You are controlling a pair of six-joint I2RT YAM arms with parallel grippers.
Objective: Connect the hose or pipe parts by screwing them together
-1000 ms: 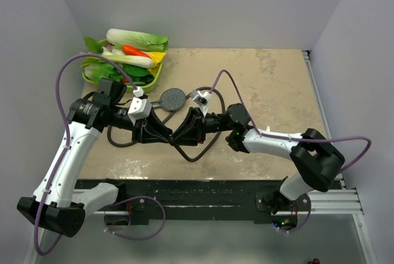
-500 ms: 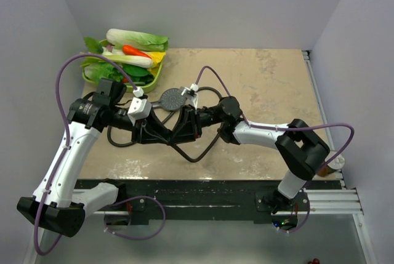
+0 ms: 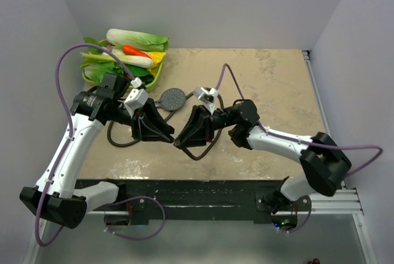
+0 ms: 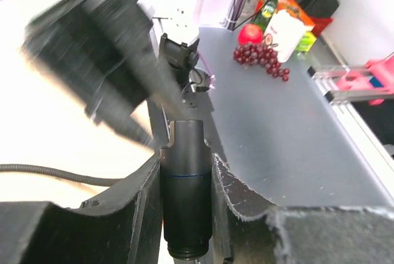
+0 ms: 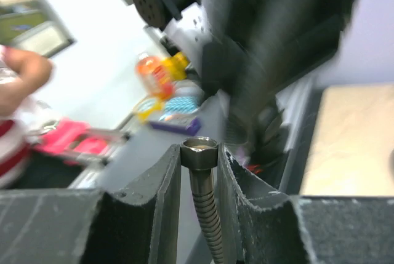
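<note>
My left gripper [image 3: 165,135] [image 4: 186,162] is shut on the shower head's dark grey handle [image 4: 186,193], whose threaded end points back toward the wrist. The head's round face [image 3: 173,98] shows just behind both grippers in the top view. My right gripper [image 3: 183,139] [image 5: 199,151] is shut on the hose's metal end nut [image 5: 199,153]. The ribbed hose [image 5: 208,218] runs down between its fingers [image 5: 166,184]. The two grippers face each other tip to tip above the table's middle, and whether nut and handle touch is hidden. The rest of the hose [image 3: 198,154] loops on the table under them.
A green tray [image 3: 151,80] of toy vegetables stands at the back left corner. Purple cables [image 3: 61,73] arch over both arms. Another stretch of hose [image 3: 116,143] lies below the left forearm. A metal rail [image 3: 313,85] runs along the table's right edge.
The right arm swung in toward the left gripper, then drew back to the right with its wrist turned. The left arm shifted slightly toward the back. Both grips stayed the same.
</note>
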